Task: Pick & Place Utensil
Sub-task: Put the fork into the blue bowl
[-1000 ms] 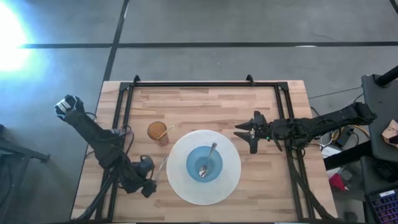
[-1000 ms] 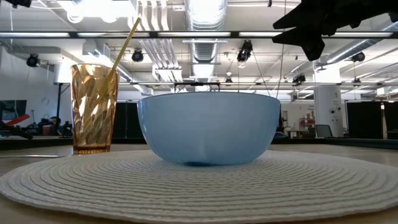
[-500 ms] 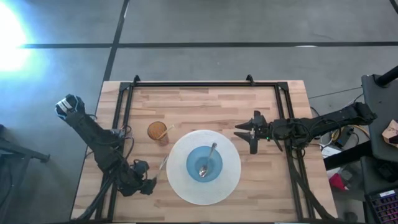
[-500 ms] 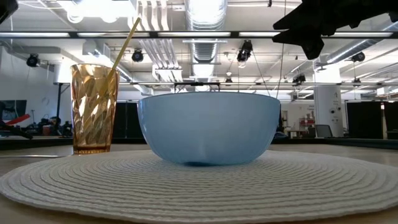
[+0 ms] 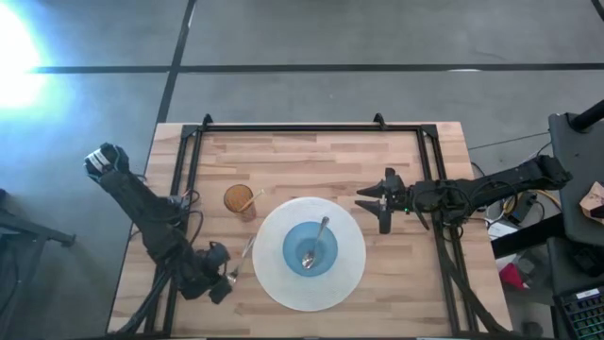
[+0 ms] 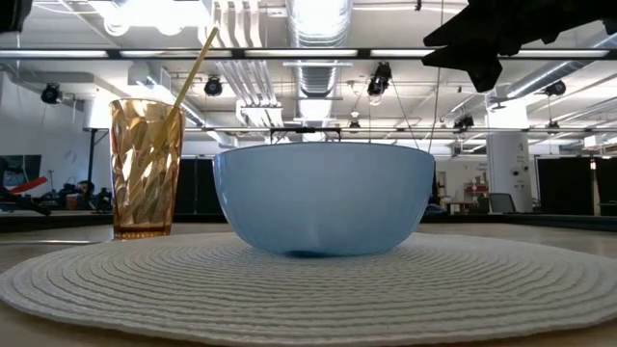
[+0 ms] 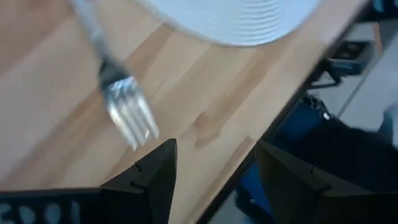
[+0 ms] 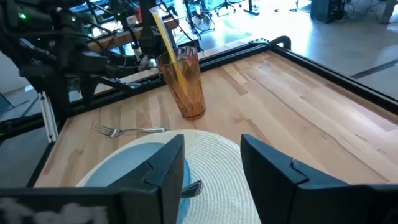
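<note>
In the high view's lower left, the left gripper (image 5: 226,280) hovers with fingers spread at the fork (image 5: 243,257) lying on the tabletop (image 5: 311,161) beside the white placemat (image 5: 351,269). The right gripper (image 5: 370,202) waits right of centre, fingers spread.

Amber glass (image 5: 240,199) with straw (image 8: 166,38)
</note>
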Robot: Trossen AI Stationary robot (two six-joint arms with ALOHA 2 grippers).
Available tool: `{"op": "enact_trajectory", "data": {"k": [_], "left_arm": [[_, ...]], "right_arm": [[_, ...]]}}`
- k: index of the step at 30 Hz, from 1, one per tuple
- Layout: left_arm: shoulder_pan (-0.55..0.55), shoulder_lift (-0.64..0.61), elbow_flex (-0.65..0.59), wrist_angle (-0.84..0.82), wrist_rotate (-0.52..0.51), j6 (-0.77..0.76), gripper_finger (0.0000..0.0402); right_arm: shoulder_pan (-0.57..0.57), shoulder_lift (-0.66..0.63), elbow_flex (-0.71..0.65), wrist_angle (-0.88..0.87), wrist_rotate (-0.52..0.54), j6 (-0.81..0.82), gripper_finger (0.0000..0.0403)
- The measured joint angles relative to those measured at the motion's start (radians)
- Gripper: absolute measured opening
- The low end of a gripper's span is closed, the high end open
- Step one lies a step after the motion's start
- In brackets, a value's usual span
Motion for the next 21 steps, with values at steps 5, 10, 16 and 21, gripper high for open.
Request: {"op": "enact_trajectory", "data": {"k": [5, 10, 16, 21], "left_arm": [[-0.001, 0.000, 0.037, 0.002, -0.052, 0.230, 0.0209], [-0.001, 0.025, 0.064, -0.003, -0.053, 0.302, 0.0209], [0.003, 0.048, 0.170, -0.066, -0.098, 0.434, 0.0209], [0.011, 0.048, 0.272, -0.345, -0.199, 0.341, 0.0209]], "right_arm": [[0.000, 0.000, 0.000, 0.000, 0.000, 0.004, 0.0148], [0.000, 0.000, 0.000, 0.002, 0.002, 0.009, 0.0150], [0.000, 0.000, 0.000, 0.018, 0.006, 0.032, 0.0144], [0.000, 0.000, 0.000, 0.021, 0.026, 0.057, 0.0145]]}}
